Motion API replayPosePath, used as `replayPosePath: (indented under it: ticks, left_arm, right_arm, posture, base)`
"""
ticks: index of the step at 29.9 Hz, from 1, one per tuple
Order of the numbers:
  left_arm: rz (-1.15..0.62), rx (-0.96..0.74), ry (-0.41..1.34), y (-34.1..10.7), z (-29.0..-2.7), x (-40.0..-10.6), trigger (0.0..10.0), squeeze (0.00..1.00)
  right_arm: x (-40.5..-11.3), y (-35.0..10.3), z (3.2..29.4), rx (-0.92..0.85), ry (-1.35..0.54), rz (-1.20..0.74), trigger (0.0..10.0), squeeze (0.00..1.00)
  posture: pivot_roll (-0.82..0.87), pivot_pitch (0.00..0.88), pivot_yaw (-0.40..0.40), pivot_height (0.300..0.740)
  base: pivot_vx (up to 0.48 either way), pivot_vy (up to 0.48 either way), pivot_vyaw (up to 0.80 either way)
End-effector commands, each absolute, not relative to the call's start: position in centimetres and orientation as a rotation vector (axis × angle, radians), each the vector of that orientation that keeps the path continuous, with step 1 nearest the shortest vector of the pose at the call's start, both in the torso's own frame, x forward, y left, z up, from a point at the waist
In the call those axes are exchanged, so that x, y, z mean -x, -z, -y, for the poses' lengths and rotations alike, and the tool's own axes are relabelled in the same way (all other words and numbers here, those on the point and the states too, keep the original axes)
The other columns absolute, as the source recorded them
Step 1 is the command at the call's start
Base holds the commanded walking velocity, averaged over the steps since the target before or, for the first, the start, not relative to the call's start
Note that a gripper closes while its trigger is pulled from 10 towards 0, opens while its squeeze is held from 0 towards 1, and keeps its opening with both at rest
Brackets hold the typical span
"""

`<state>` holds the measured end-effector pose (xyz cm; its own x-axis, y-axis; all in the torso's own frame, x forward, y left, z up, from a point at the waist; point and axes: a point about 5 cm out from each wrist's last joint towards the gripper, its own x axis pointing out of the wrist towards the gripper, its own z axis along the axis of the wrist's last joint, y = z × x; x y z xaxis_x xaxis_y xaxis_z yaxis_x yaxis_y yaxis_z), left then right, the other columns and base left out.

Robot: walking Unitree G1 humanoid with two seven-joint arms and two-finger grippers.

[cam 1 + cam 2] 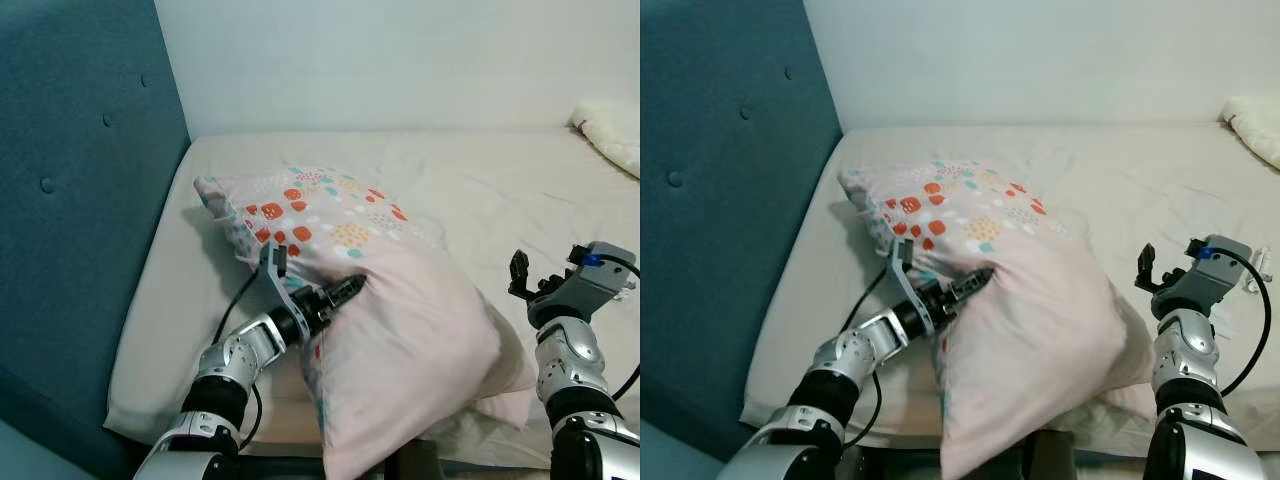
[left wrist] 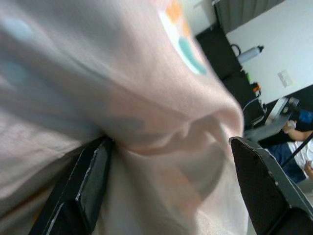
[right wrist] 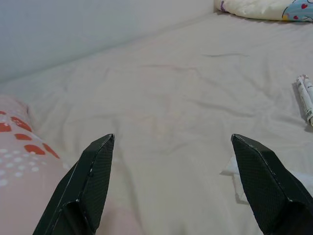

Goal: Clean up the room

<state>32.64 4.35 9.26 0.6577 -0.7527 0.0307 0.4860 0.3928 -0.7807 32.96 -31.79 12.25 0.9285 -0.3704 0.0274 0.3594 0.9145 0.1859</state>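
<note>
The pillow [image 1: 380, 300] lies on the bed [image 1: 500, 190] – soft, light, floppy. The left pincer [image 1: 312, 290] is spread around a fold; bunch more cloth. The right pincer [image 3: 173, 188] hangs spread – holding nothing.

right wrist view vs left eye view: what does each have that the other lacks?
Right wrist view: small white tubes and crumpled tissue lying on the sheet, seen beyond the right-hand finger. Left eye view: the blue headboard, and the left gripper pressed into the pillow's side. Both: pillow, cream sheet, white wall, and bedding at the bed's far corner.
</note>
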Motion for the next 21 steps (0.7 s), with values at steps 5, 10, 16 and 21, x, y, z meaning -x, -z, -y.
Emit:
replayPosePath:
  ticks: [5, 10, 16, 21]
  left_arm:
    - [-0.425, 0.821, 0.913, -9.0, 1.0, -30.4, 10.0, 0.0]
    - [-0.448, 0.759, 0.896, -9.1, 1.2, -30.3, 10.0, 0.0]
    - [-0.454, 0.712, 0.918, -10.1, 2.4, -30.2, 10.0, 0.0]
    - [-0.469, 0.785, 0.918, -10.7, 3.1, -30.4, 0.0, 0.0]
  right_arm:
    - [-32.8, -11.9, 31.8, -0.194, 0.376, 0.045, 10.0, 0.0]
    - [-32.8, -12.0, 31.9, -0.193, 0.378, 0.047, 10.0, 0.0]
    - [-32.9, -12.1, 31.9, -0.191, 0.377, 0.048, 10.0, 0.0]
    - [-32.9, -12.1, 31.9, -0.192, 0.378, 0.045, 10.0, 0.0]
  posture:
    - [-0.04, 0.051, -0.009, 0.54]
    - [-0.05, 0.05, -0.009, 0.54]
    - [-0.05, 0.049, -0.01, 0.54]
    - [-0.05, 0.049, -0.011, 0.54]
  base:
    - [0.0, 0.0, 0.0]
    - [0.0, 0.0, 0.0]
    - [0.0, 0.0, 0.0]
    - [0.0, 0.0, 0.0]
